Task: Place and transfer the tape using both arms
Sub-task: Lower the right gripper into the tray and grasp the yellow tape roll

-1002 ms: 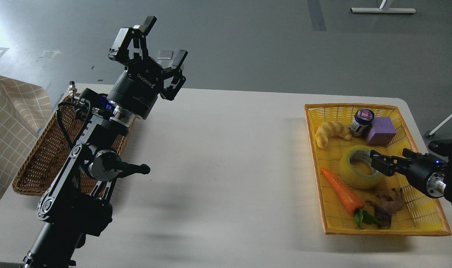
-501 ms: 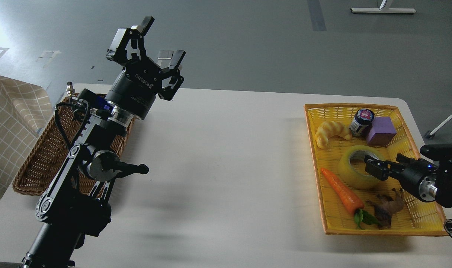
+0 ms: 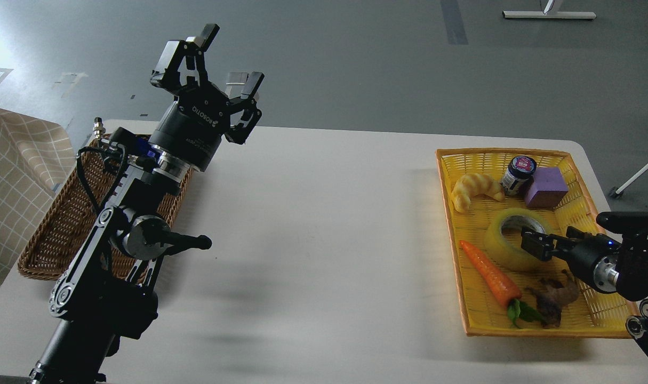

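Observation:
The tape (image 3: 502, 246), a translucent yellowish roll with a pale core, lies flat in the yellow tray (image 3: 494, 152) at the right of the table. My right gripper (image 3: 534, 243) comes in from the right and sits at the roll's right rim, over its core hole. Its dark fingers overlap, so I cannot tell whether they are open or gripping. My left gripper (image 3: 228, 60) is raised high above the table's far left, open and empty, fingers pointing up.
The tray also holds a croissant toy (image 3: 473, 190), a small jar (image 3: 518, 175), a purple block (image 3: 546, 187), a carrot (image 3: 490, 273) and a brown animal toy (image 3: 556, 298). A brown wicker basket (image 3: 52, 229) stands at the left, behind my left arm.
My right gripper has shifted a little left and down at the tape's right rim, with the arm sinking lower. My left gripper has drifted slightly left. The tape has not moved.

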Robot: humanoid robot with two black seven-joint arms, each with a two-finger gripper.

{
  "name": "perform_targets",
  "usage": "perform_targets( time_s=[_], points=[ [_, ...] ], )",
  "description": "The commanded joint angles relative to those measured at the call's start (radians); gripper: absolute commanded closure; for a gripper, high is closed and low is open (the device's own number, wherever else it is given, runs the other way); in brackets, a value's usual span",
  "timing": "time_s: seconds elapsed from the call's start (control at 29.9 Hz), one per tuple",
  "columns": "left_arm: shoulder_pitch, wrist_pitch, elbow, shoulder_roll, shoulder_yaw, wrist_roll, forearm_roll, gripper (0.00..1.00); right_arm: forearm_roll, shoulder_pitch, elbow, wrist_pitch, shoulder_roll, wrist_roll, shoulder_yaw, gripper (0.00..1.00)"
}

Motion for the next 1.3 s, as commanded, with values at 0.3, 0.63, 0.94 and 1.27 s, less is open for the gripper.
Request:
perform_targets(
  time_s=[0.3,0.63,0.94,1.27],
  points=[
    [0.0,0.001,0.0,0.002,0.002,0.0,0.0,0.02,0.0,-0.003,0.005,0.001,0.001,-0.006,0.0,0.35],
    [0.009,0.009,0.0,0.003,-0.003,0.0,0.0,0.02,0.0,-0.009,0.008,0.002,0.001,-0.006,0.0,0.51],
    [0.009,0.01,0.0,0.002,-0.006,0.0,0.0,0.02,0.0,-0.017,0.013,0.002,-0.003,-0.006,0.0,0.66],
    [0.009,0.01,0.0,0.002,-0.008,0.0,0.0,0.02,0.0,-0.025,0.023,0.002,-0.005,-0.004,0.002,0.83]
  ],
)
